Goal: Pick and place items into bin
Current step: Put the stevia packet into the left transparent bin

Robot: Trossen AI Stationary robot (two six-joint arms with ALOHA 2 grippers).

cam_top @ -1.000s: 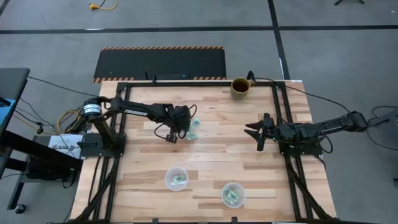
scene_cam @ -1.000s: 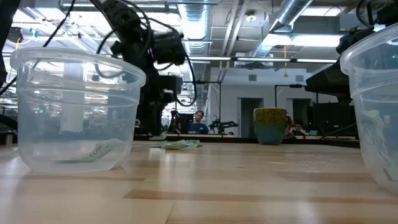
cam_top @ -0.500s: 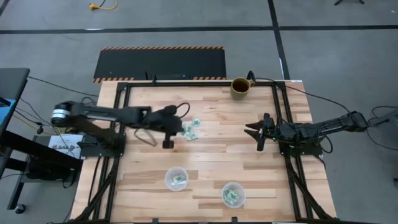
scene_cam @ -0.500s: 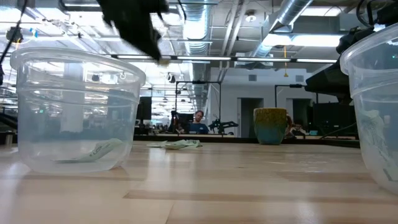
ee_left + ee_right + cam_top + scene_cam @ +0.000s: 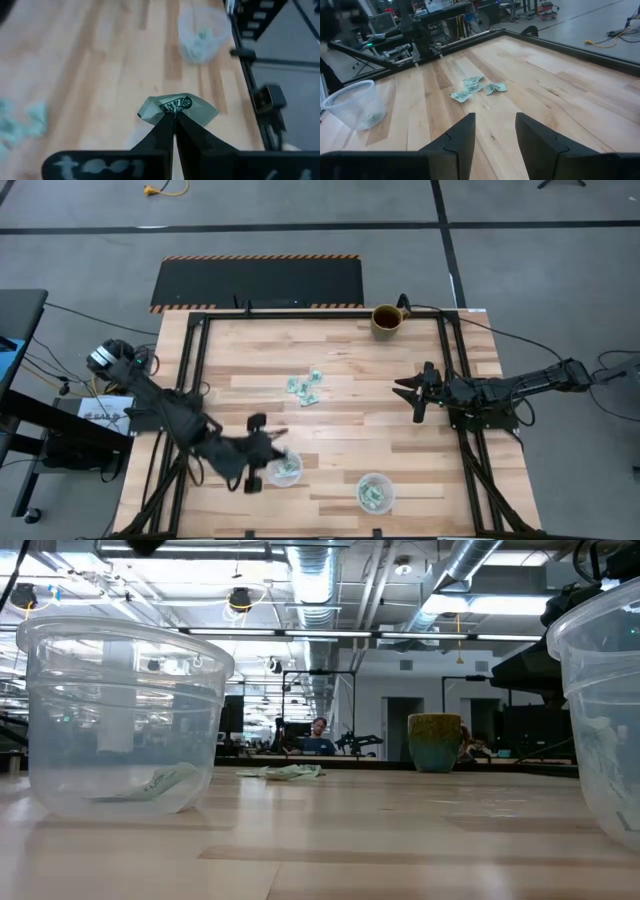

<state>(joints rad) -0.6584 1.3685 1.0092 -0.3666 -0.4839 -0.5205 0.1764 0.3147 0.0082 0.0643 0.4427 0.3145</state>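
The items are tiny pale mint-green pieces. A small pile [image 5: 303, 388] lies mid-table and also shows as the pile [image 5: 475, 89] and, low, the pile [image 5: 285, 772]. My left gripper [image 5: 268, 460] hangs by the left clear cup [image 5: 283, 468], shut on one piece [image 5: 177, 107]. Both that cup and the right clear cup [image 5: 375, 492] have pieces lying on their bottoms. My right gripper [image 5: 415, 395] waits open at the table's right side, above the wood. My left gripper pinches one pale green folded piece between its two fingertips [image 5: 164, 131]. They close on the piece's near edge [image 5: 175, 114]; its dark-printed face stands out beyond them. The piece is lifted clear of the table.
A brown mug [image 5: 386, 318] stands at the far edge, right of centre. Black frame rails [image 5: 455, 370] run along the table's sides. The two cups fill the low view's foreground as left cup [image 5: 120, 720] and right cup [image 5: 600, 690]. Bare wood lies between pile and cups.
My left arm has swung from the pile toward the table's near edge, ending beside the left cup. It rose out of the low view as it went, and one piece travelled in its shut fingers. The pile stayed where it was.
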